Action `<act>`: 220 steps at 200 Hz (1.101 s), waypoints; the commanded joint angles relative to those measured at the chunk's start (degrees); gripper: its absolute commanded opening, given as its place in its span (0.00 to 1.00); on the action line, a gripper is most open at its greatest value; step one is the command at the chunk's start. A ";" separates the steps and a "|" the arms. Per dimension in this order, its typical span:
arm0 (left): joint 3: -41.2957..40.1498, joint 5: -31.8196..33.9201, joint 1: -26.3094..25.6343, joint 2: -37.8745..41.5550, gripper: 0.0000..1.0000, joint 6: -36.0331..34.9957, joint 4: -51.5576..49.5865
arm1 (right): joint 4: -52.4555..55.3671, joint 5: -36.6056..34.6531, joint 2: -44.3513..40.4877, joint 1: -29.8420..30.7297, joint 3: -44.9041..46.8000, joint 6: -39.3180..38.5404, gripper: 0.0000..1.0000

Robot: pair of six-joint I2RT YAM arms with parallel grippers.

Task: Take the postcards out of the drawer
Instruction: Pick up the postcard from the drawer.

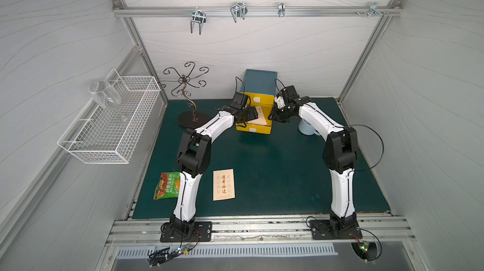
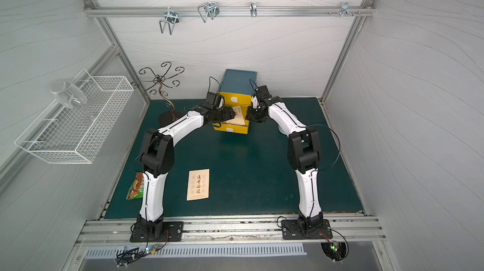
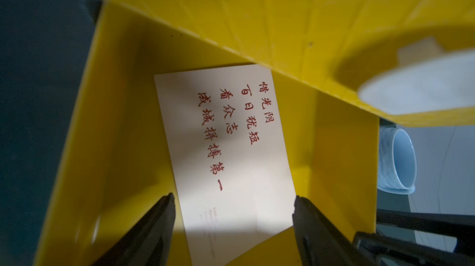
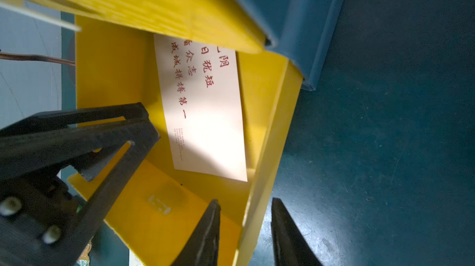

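One postcard (image 1: 223, 184) is laid on the mat (image 1: 275, 172). Beyond, a second card (image 3: 226, 154) is straddled in the drawer (image 3: 123, 149) by the wide left gripper (image 3: 234, 196); the drawer's side is bracketed, likely for steadying, by the narrowly parted right gripper (image 4: 246, 200).

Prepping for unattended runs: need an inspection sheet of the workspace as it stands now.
Surface: dark green mat, flat.
Job's things: front postcard on the mat; drawer postcard inside the open yellow drawer; third not seen.
Clutter: snack packet, blue mug, wire stand.
Grippers: left gripper open, astride the drawer postcard; right gripper open, astride the drawer's side wall.
Cables: black cable loop by right arm.
Surroundings: hook rail; wire basket holding a wine glass.
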State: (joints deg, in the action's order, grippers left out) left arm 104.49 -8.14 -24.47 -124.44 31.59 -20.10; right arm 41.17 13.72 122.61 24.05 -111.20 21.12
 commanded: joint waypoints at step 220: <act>-6.17 5.56 -0.76 3.73 0.81 -2.51 8.24 | -8.60 1.04 -2.32 0.47 7.27 9.82 0.31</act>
State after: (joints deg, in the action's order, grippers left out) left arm 94.39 -4.47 -25.02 -118.39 31.29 -8.19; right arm 36.45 13.76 122.89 24.86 -106.08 26.79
